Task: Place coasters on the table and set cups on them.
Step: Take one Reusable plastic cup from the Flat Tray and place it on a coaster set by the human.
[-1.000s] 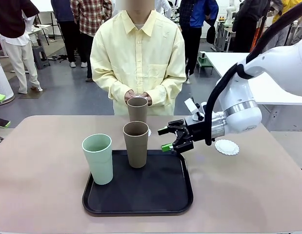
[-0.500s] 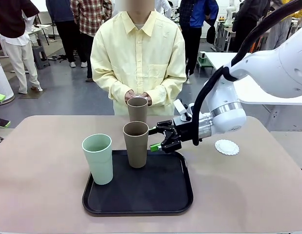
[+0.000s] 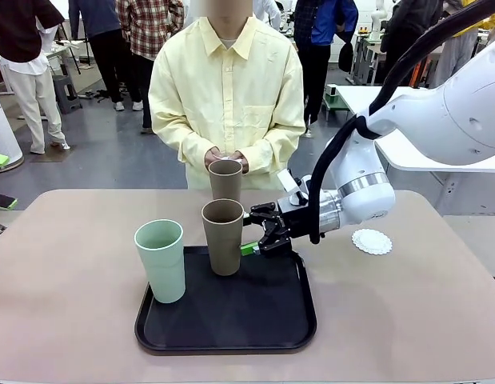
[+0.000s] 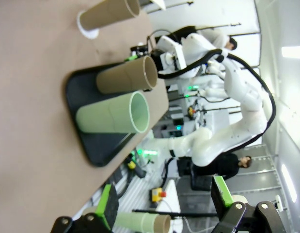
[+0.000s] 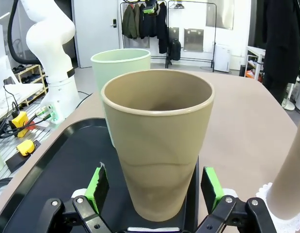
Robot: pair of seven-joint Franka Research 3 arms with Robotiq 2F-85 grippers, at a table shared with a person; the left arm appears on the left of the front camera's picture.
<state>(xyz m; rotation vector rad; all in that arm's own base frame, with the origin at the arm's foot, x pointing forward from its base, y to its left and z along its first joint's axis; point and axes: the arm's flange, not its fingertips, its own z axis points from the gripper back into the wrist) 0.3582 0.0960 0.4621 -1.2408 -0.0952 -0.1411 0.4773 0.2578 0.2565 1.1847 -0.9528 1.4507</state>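
A taupe cup (image 3: 223,237) stands at the back of the black tray (image 3: 255,320), with a mint cup (image 3: 161,260) to its left. My right gripper (image 3: 249,232) is open at the taupe cup's right side. In the right wrist view the taupe cup (image 5: 157,145) stands between the green pads (image 5: 97,182), and the mint cup (image 5: 121,63) is behind it. A second taupe cup (image 3: 225,179) stands on a coaster (image 4: 87,31) at the table's far edge. Another coaster (image 3: 372,241) lies bare on the table (image 3: 407,320). My left gripper (image 4: 164,204) is open and holds nothing.
A person in a yellow shirt stands at the far side, hands (image 3: 227,157) together just behind the far cup. The right arm (image 3: 367,192) reaches in over the table's right half. A white table (image 3: 439,144) stands behind it.
My right gripper has moved left from beside the tray's back right corner to the taupe cup, still open. The cups and the person have not moved.
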